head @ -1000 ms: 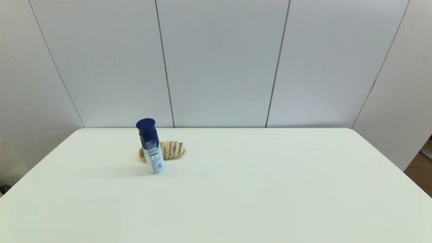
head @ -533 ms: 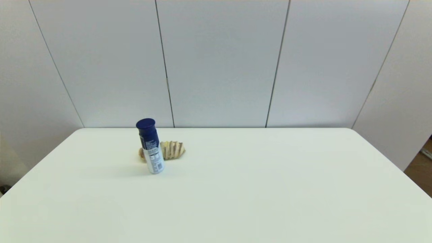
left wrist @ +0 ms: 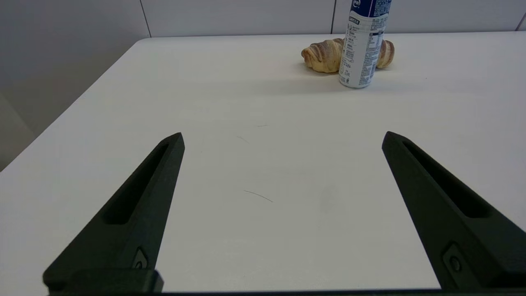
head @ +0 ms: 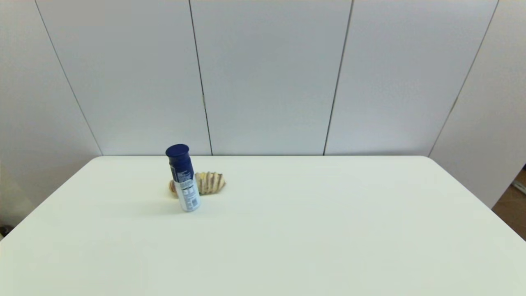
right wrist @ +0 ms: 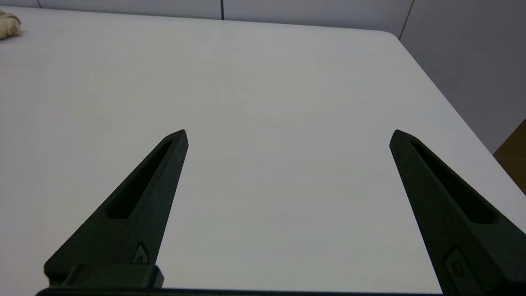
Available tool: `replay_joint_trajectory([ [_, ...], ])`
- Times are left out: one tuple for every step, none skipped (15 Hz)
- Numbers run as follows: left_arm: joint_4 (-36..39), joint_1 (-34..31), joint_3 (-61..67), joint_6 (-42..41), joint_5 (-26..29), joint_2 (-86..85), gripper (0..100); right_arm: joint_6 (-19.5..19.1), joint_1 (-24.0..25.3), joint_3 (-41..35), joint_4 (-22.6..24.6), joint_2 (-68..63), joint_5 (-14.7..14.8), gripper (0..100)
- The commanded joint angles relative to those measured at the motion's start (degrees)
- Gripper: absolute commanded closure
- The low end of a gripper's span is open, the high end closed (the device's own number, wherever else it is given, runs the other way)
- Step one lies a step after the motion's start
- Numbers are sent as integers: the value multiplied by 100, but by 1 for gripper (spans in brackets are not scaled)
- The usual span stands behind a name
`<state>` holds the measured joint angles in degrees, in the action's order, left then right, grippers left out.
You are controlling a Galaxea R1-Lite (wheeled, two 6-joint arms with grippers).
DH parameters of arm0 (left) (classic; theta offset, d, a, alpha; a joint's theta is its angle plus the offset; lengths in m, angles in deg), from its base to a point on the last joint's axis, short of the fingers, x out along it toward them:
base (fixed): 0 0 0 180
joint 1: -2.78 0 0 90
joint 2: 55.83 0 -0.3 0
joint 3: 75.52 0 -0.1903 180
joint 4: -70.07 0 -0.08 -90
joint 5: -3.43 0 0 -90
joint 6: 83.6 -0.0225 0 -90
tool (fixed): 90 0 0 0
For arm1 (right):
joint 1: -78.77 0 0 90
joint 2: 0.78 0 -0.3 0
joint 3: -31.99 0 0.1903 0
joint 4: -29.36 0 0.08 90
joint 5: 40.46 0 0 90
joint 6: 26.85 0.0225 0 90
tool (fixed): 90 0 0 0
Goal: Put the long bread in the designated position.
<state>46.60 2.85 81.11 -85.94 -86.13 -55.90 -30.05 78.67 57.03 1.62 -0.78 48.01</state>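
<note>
Toward the far left of the white table [head: 287, 230], the long bread [head: 210, 182] lay on its side, crosswise to the robot, a tan loaf w/ dark brown stripes across it and a yellowish top. Its middle-left part was hidden in the head view by a spray can [head: 183, 177] standing upright just in front of it, on the robot's side; whether the two touched couldn't be told. The can had a dark blue cap and upper body, and a white lower body w/ fine blue print and what looked like a barcode block, too small to read. From the left wrist view the bread [left wrist: 324, 54] showed its rolled, croissant-like ends on both sides of the can [left wrist: 361, 45], whose label text was likewise illegible.

Left gripper [left wrist: 282, 137] hung low over the table's near left area, fingers spread wide, holding nothing, well apart from bread and can. Right gripper [right wrist: 289, 135] sat over the near right side, fingers also spread wide and empty; only a tip of the bread [right wrist: 9, 24] showed far off at that view's edge.
</note>
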Motion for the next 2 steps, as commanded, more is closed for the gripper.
replay_joint_trajectory([
  [1, -7, 0, -3, 0, 7, 0, -6, 1, 0, -2, -9, -5, 0],
  [1, 1, 0, -3, 0, 7, 0, -6, 1, 0, -2, -9, -5, 0],
])
